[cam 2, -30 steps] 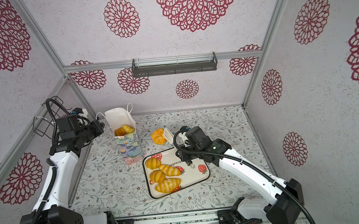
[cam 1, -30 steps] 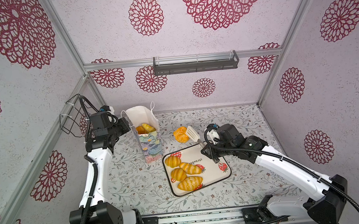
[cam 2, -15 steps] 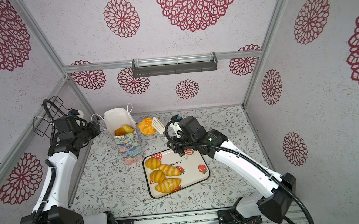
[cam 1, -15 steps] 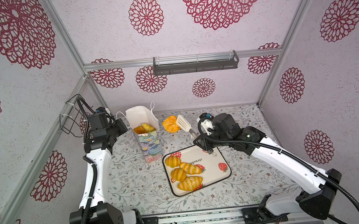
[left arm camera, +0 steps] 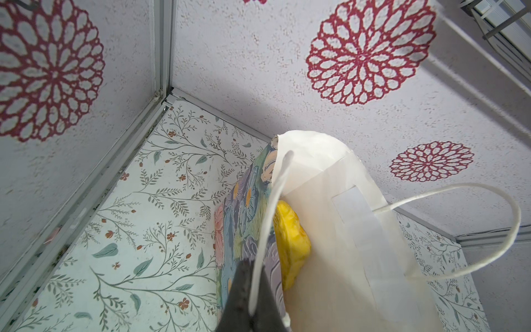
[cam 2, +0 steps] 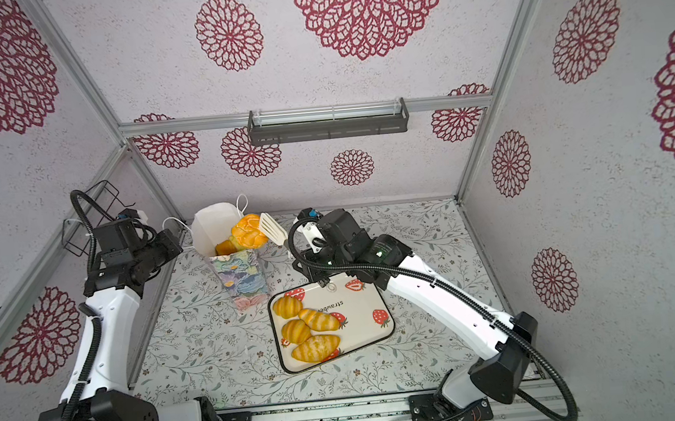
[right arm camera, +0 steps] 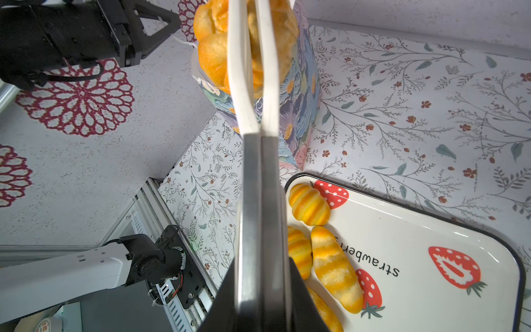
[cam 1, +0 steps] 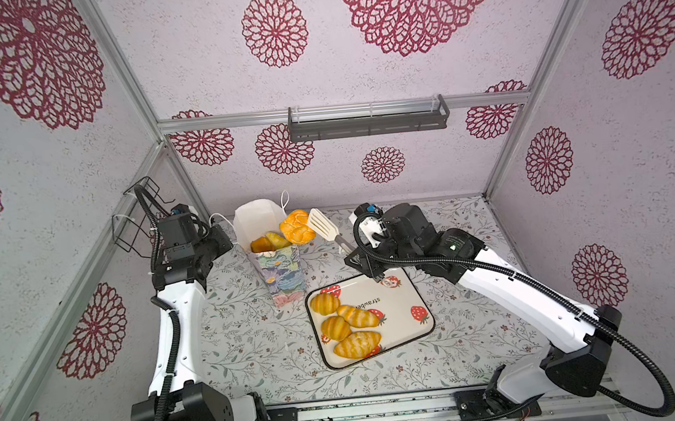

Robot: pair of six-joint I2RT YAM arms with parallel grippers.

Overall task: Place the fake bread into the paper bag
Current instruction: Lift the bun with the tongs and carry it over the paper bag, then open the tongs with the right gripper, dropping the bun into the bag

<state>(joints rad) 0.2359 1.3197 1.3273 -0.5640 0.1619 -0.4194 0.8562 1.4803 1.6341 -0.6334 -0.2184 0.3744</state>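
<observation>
The paper bag (cam 1: pixel 280 268) (cam 2: pixel 243 278) stands upright at the back left of the table, with fake bread (cam 1: pixel 267 241) lying inside it. My left gripper (cam 1: pixel 225 239) (left arm camera: pixel 253 276) is shut on one white cord handle (left arm camera: pixel 267 218) of the bag (left arm camera: pixel 330 230), beside a yellow piece (left arm camera: pixel 291 241) inside. My right gripper (cam 1: pixel 347 247) (right arm camera: pixel 261 264) is shut on white tongs (cam 1: pixel 322 224) (right arm camera: pixel 260 172). The tongs pinch a round braided roll (cam 1: pixel 296 226) (cam 2: pixel 248 232) (right arm camera: pixel 215 51) at the bag's open rim. Several striped pieces (cam 1: pixel 345 323) lie on the strawberry tray (cam 1: pixel 402 297).
The tray (cam 2: pixel 362 301) sits in the middle of the table, just right of the bag. A wire basket (cam 1: pixel 136 220) hangs on the left wall and a dark shelf (cam 1: pixel 367 119) on the back wall. The metal rail (cam 1: pixel 366 415) runs along the front edge.
My right arm has carried the tongs and roll up and left, from beside the tray to the bag's mouth. My left gripper has drawn back slightly, still holding the handle.
</observation>
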